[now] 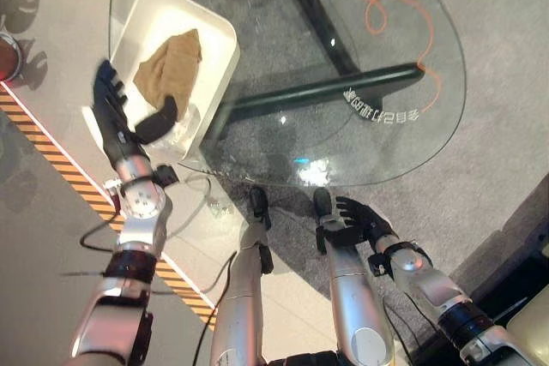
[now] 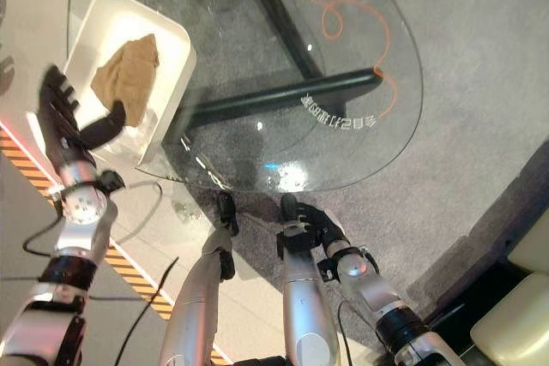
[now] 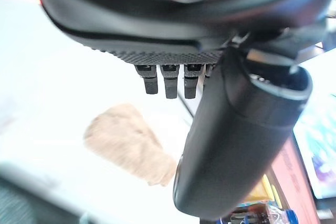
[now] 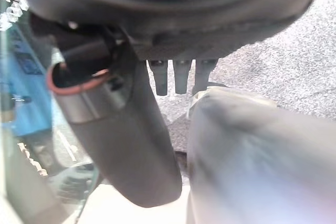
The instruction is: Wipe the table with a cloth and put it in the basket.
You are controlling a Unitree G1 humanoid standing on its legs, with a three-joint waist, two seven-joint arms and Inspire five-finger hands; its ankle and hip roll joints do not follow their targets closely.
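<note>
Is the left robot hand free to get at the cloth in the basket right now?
Probably yes. The left robot hand is open at the basket's near rim, and the cloth lies uncovered inside, nothing between them.

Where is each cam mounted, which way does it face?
Left eye view: head, looking down at the glass table, white basket holding the tan cloth; left hand open over the basket's near edge, right hand low by the table's near rim.
Right eye view: same head, same scene, slightly offset.
Left wrist view: on the left wrist, looking along the straight fingers at the cloth.
Right wrist view: on the right wrist, facing grey carpet.
Shared: both eyes and the left wrist view see the cloth.
</note>
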